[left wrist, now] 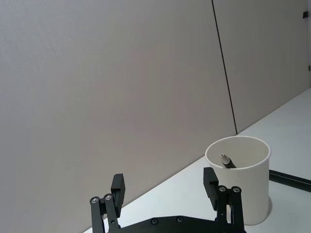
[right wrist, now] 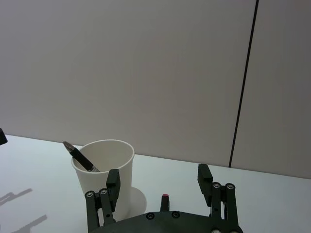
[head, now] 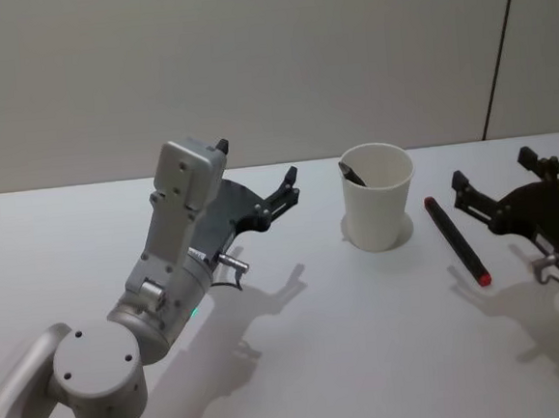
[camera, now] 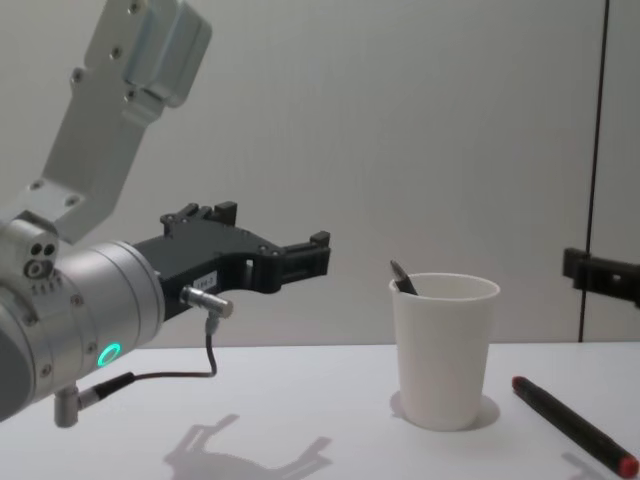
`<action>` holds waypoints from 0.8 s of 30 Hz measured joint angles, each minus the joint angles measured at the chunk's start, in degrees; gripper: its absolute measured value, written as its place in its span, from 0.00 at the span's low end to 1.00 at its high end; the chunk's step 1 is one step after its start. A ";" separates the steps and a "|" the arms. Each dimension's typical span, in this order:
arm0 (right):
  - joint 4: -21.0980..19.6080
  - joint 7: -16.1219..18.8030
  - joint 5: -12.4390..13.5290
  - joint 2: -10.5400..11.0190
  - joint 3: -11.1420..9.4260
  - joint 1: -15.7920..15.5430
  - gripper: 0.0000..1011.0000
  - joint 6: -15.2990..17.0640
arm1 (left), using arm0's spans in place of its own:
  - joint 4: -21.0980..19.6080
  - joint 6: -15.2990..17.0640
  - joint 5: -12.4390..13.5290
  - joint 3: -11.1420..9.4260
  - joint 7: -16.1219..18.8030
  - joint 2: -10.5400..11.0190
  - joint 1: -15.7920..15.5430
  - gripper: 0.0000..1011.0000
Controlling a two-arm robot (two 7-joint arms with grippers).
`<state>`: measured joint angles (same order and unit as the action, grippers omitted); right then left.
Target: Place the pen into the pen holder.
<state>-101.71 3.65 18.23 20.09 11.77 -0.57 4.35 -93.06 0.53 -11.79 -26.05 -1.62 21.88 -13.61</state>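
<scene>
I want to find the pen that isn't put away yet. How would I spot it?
Look at the flat white table and find the white paper cup standing near its far edge. Just to the cup's right lies a slim black pen with red ends. Unlike the dark pen leaning inside the cup, it lies flat on the table.

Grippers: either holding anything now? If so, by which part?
Nothing is held. The left gripper and right gripper are both open and empty. The red-tipped pen lies on the table beside the pen holder; a dark pen leans inside it.
</scene>
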 joint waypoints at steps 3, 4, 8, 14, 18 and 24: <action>-0.71 -0.69 0.92 0.43 -0.54 -0.18 0.99 1.21 | -0.15 0.25 0.28 0.00 0.81 -0.01 0.05 0.99; -1.19 -1.12 1.46 0.69 -0.84 -0.37 0.99 1.87 | -0.16 0.28 0.30 0.00 0.87 -0.01 0.06 0.99; -2.23 -1.88 2.31 1.16 -1.39 -0.87 0.99 2.90 | -0.17 0.32 0.33 0.00 0.95 -0.01 0.06 0.99; -4.63 -3.50 3.93 2.12 -2.38 -2.14 0.99 4.83 | -0.17 0.32 0.33 0.01 1.00 0.01 0.06 0.99; -6.34 -4.38 4.76 2.75 -3.01 -3.04 0.99 5.98 | -0.17 0.32 0.33 0.03 1.00 0.01 0.05 0.99; -8.54 -5.59 5.65 3.39 -3.72 -4.06 0.99 7.76 | -0.17 0.31 0.32 0.03 1.00 0.01 0.02 0.99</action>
<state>-110.25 -1.94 23.89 23.47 8.05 -4.63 12.11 -93.23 0.84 -11.47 -26.02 -0.62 21.89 -13.59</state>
